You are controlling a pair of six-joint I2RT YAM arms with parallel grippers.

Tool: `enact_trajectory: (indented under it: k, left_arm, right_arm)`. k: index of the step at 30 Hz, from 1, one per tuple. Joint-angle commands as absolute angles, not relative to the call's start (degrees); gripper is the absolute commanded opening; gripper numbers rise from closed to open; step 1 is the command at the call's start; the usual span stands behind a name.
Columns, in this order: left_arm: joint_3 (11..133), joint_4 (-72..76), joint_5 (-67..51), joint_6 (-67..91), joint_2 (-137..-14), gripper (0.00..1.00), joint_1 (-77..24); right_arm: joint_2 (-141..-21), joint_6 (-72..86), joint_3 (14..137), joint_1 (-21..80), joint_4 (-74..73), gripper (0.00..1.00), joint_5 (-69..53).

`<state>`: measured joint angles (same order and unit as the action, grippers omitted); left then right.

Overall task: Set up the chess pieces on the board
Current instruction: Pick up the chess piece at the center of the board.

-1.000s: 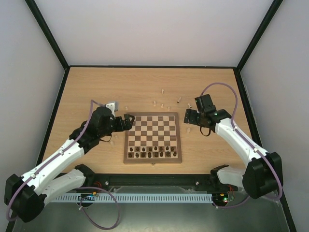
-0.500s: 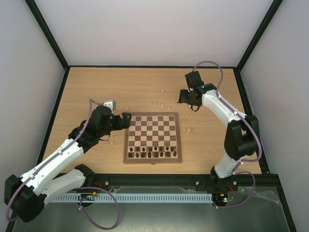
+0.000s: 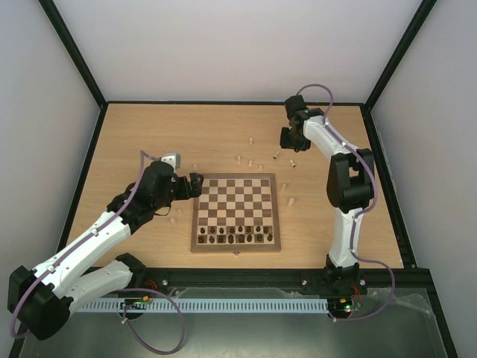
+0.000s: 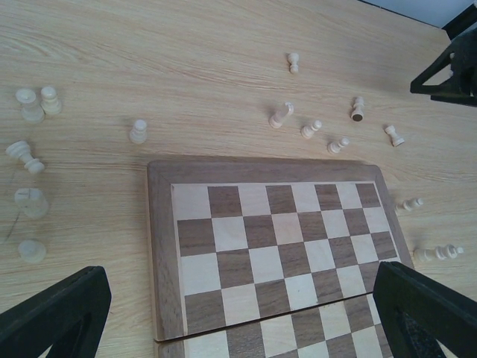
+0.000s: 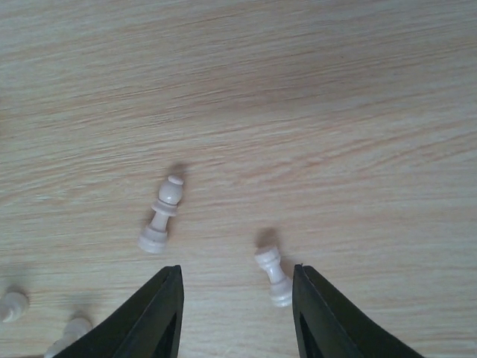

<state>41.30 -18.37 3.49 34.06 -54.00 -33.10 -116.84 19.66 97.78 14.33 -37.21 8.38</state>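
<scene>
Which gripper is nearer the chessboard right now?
Left. The left gripper hovers at the chessboard's far-left corner; the right gripper is off the board, beyond its far-right corner.

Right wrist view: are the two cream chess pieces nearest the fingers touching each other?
Apart. The right wrist view shows bare tabletop between the taller piece and the shorter piece.

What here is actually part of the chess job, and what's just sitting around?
Part of the job:
board
cream pieces, scattered off it, some lying down

Just there:
dark pieces, already on the board's near rows
table
</scene>
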Motion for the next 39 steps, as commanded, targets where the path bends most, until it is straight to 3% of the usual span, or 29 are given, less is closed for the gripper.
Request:
enact_trajectory:
  k: [1,16,23,39]
  left_arm:
    - [42.8,-19.3,3.7,33.3,-54.2,0.99,-33.1]
    - [42.8,-19.2,3.1,33.2,-55.2,1.0,-33.2]
    - [43.0,-19.9,3.2,33.3,-54.4,0.99,-33.2]
    - [41.6,-19.2,2.0,34.5,-54.3,1.0,-33.2]
  right_arm:
    - [-121.3,17.6,101.8,14.5,-45.4,0.4,9.3]
    - [-111.8,18.1,88.7,15.3,-38.8,0.46,4.9]
    - [-101.1,18.7,78.8,18.1,-37.0,0.55,4.1]
    - [-97.6,19.8,66.4,21.8,-33.6,0.44,4.3]
